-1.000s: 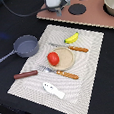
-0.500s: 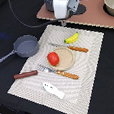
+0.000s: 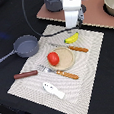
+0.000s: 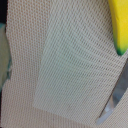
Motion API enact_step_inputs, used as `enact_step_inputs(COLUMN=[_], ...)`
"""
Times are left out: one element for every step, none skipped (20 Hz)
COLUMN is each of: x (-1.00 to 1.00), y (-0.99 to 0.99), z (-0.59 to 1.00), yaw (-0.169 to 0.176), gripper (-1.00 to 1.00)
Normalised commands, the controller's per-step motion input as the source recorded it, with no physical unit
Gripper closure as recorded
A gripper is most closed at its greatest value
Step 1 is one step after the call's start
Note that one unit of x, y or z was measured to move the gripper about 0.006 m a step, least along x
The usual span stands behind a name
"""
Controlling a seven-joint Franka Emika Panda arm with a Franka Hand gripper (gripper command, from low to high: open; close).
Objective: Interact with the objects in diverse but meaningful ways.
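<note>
On the woven placemat (image 3: 89, 64) lie a yellow banana (image 3: 72, 38), a red tomato (image 3: 53, 58) on a beige plate (image 3: 66, 57), and a white fish-shaped piece (image 3: 53, 89). A grey long-handled frying pan (image 3: 25, 45) sits at the mat's edge on the exterior view's left, and a brown sausage-shaped piece (image 3: 25, 74) lies below it. My white gripper (image 3: 72, 27) hangs just above and behind the banana, touching nothing; its fingers are not clear. The wrist view shows the banana's tip (image 4: 118, 25), the placemat (image 4: 65, 65) and a metal blade (image 4: 114, 102).
A wooden-handled fork (image 3: 59, 72) and knife (image 3: 74, 47) flank the plate. Behind the mat, a brown board (image 3: 96, 13) carries a dark pot (image 3: 52, 0) and a pale bowl (image 3: 110, 4). A black cable (image 3: 28, 21) trails over the dark table.
The arm has come forward and down from the back of the scene, and now stands over the banana. The objects have not moved.
</note>
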Motion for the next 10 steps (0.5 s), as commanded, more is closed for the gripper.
enact_step_inputs(x=[0.34, 0.33, 0.34, 0.28, 0.29, 0.38, 0.42, 0.46, 0.45, 0.43], y=[-0.1, -0.1, -0.11, -0.17, -0.17, -0.12, -0.08, -0.05, -0.07, -0.1], z=[0.01, 0.0, 0.0, 0.0, 0.0, 0.0, 0.03, 0.03, 0.0, 0.0], yaw=[0.019, 0.086, 0.122, 0.155, 0.151, 0.126, 0.1, 0.092, 0.081, 0.076], gripper=[-1.0, -1.0, -1.0, -1.0, -1.0, -1.0, -1.0, -1.0, -1.0, -1.0])
